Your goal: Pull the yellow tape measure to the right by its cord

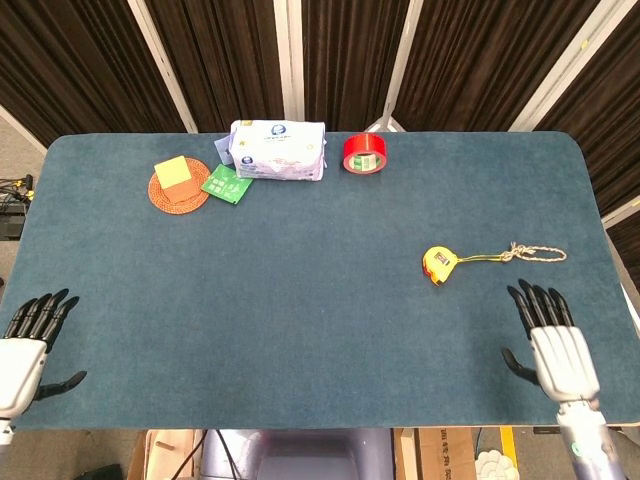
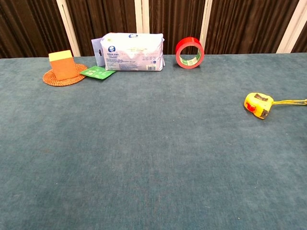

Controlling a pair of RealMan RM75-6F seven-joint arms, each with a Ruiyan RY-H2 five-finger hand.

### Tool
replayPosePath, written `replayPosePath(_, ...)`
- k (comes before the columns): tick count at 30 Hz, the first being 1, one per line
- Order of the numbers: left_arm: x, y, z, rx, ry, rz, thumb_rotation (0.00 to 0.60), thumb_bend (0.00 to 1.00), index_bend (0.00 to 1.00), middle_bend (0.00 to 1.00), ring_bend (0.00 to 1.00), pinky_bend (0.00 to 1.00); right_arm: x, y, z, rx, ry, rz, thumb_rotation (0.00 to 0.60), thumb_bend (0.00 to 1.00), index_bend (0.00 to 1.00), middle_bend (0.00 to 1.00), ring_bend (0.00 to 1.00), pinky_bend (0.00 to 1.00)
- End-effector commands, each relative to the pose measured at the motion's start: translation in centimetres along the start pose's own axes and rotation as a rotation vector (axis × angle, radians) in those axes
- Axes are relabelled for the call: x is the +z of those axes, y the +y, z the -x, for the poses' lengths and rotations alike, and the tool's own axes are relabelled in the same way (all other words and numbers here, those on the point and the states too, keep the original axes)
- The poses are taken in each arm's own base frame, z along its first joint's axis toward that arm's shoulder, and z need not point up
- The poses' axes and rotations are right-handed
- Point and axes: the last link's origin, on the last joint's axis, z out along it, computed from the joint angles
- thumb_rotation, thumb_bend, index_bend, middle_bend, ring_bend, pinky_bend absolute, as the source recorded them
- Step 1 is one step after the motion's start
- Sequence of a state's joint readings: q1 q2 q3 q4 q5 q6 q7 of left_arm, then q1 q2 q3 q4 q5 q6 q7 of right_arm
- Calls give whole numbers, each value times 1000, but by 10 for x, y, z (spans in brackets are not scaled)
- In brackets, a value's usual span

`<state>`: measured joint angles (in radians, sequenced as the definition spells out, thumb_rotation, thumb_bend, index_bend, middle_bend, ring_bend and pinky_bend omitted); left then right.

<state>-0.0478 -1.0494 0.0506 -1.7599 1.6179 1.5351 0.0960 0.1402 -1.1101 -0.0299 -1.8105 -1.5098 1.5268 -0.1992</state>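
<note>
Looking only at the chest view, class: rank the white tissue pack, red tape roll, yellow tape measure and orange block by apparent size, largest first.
1. white tissue pack
2. red tape roll
3. orange block and yellow tape measure: too alike to rank, and the tape measure sits nearer the camera.

Red tape roll [image 1: 364, 153], tissue pack [image 1: 278, 150] — orange block [image 1: 176, 174] (on coaster [image 1: 162, 198]).
</note>
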Motion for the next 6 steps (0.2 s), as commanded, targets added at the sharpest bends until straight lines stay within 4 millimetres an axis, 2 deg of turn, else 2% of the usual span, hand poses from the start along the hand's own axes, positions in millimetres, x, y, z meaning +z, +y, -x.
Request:
replayPosePath(1,-6,-3,0,10,4,-7,600,0,0,0,0,0,-27,10,-6,-17,28,1,600,310,0,0,0,0)
replayPosePath(6,-6,-7,-2,26,28,-16,600,0,0,0,0,0,-39,22,-9,-29,84,9,600,310,0,0,0,0)
